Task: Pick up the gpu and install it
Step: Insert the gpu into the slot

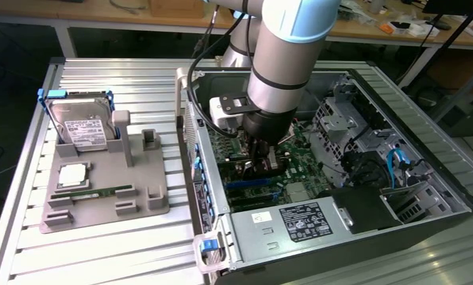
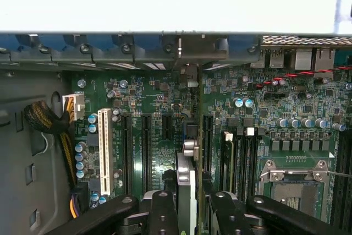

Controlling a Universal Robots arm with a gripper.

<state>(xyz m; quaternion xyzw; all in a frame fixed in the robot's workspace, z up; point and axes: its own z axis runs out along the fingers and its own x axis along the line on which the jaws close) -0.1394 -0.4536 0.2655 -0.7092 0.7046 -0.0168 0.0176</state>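
My gripper reaches down into the open computer case, over the green motherboard. In the wrist view the gripper is shut on the gpu, with a black finger on each side. The card shows edge-on as a thin upright strip with silver parts. It stands over the motherboard between two black expansion slots and runs toward the case's rear wall. I cannot tell whether its edge sits in a slot. In the exterior view the gpu is a dark shape under the wrist, mostly hidden by the arm.
A grey fixture tray at the exterior view's left holds a silver hard drive, a processor chip and a slim RAM stick. Inside the case are the power supply, the drive cage, a white slot and the processor socket.
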